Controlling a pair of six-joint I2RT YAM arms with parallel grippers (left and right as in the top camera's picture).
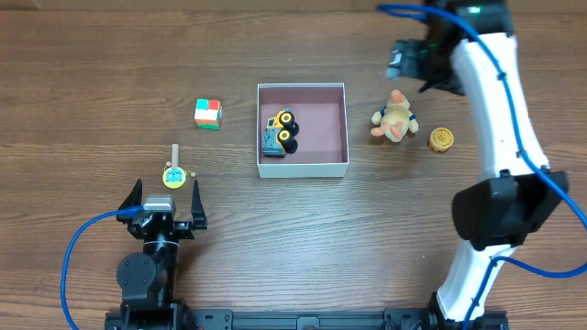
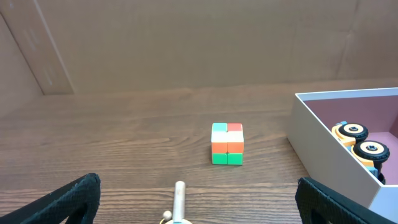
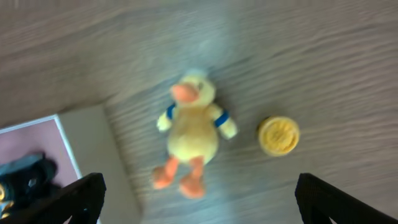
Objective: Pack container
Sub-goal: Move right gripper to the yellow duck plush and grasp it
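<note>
Right gripper (image 3: pixel 199 196) spread wide, empty, above plush duck (image 3: pixel 191 140) — likely lined up for a grab toward container (image 1: pixel 303 168). Left gripper (image 1: pixel 167 196) also gaping, idle; toy truck (image 1: pixel 280 131) already inside.

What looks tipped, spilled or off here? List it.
The toy truck in the container seems to lie on its side, with its wheel hubs facing up. The plush duck lies flat outside, to the right of the container, and is not yet packed. Nothing looks spilled or damaged.
</note>
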